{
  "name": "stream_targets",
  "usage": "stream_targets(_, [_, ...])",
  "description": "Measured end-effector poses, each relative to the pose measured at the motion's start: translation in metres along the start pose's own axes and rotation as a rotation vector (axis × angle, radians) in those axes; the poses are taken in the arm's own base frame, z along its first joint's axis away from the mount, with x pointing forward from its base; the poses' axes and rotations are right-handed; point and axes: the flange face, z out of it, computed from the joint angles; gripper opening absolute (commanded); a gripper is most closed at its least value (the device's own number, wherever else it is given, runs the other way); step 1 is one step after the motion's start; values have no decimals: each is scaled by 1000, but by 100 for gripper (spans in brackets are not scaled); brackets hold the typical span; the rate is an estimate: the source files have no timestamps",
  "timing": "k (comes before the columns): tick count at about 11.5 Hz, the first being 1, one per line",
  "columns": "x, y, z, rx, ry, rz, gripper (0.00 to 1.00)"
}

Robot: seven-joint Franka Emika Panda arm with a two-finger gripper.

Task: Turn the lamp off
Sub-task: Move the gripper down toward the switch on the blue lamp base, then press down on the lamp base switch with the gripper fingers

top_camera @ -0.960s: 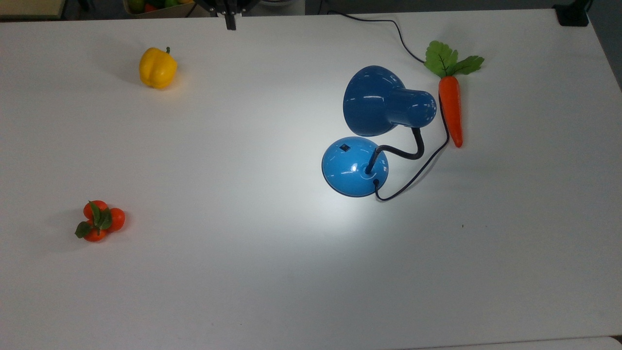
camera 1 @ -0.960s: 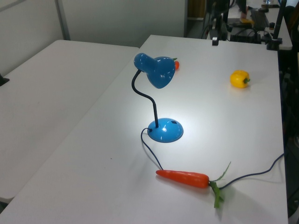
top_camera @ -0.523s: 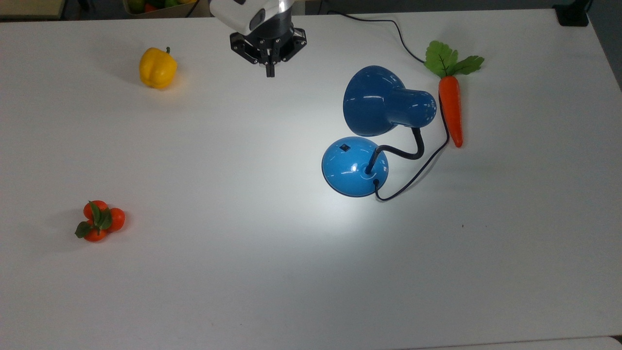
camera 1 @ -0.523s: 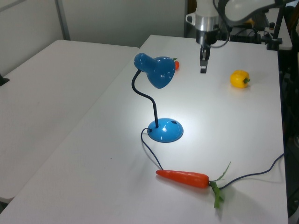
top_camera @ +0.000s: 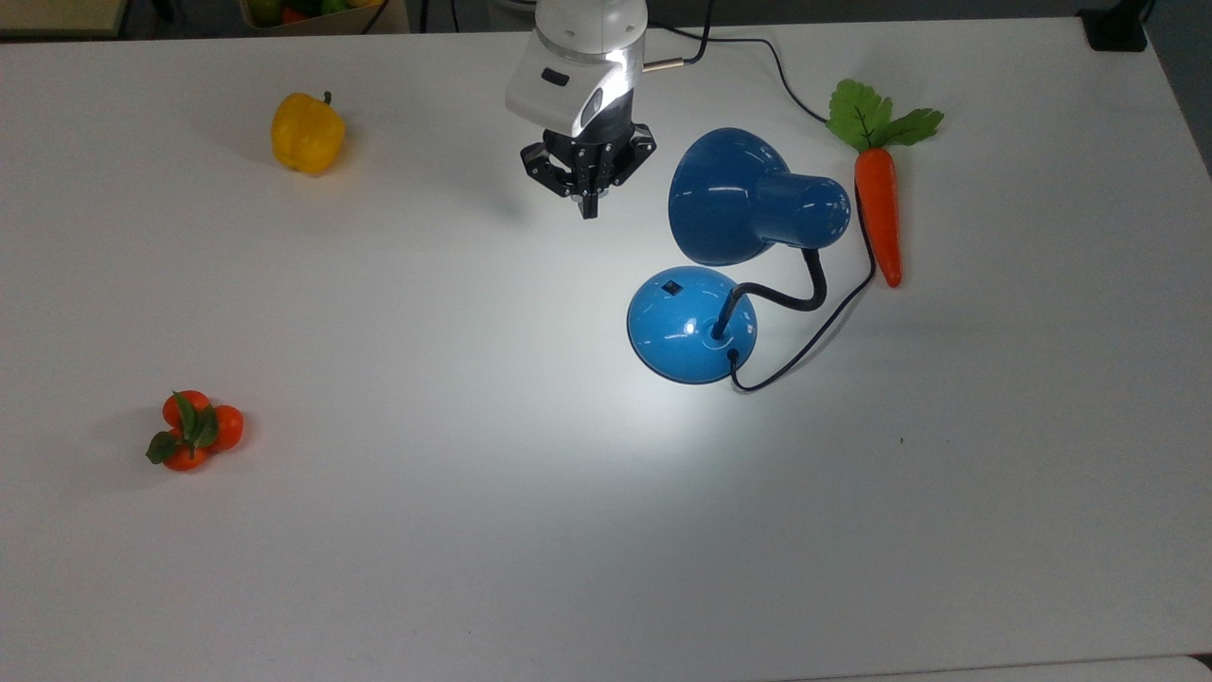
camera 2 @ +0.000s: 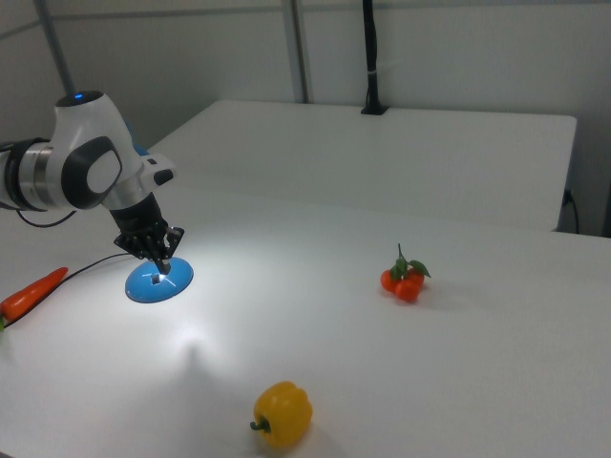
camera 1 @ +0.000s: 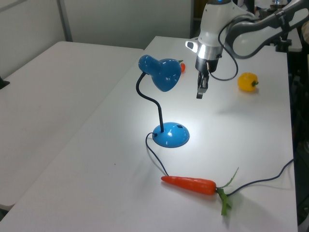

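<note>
Since the earlier frames the gripper (top_camera: pixel 589 210) has come out from the top view's upper edge, across the table (top_camera: pixel 473 530), and now hangs above the surface with its jaws pressed together, pointing down. The lamp (top_camera: pixel 691 324) is lit, standing just beyond the jaws toward the top view's right. Its shade (top_camera: pixel 734 196) is beside the gripper at about the same height in the left view; its base lies lower, toward the top view's lower right of the fingertips, with the switch (top_camera: pixel 671 287) facing them. Gripper and lamp do not touch. A pepper (top_camera: pixel 306 132) sits well off to the top view's left of the jaws, a carrot (top_camera: pixel 878 213) past the shade, and tomatoes (top_camera: pixel 194 431) far away.
</note>
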Motion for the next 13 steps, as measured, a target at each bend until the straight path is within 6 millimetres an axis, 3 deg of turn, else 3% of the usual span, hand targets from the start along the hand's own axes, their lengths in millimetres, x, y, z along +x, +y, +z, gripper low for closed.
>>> stream_targets(4, [3,-30,37,2,95,-59,0])
stream_targets(8, [11,-59,45,16,146,-110,0])
stream_targets(13, [18,-70,70,24,201,-124,0])
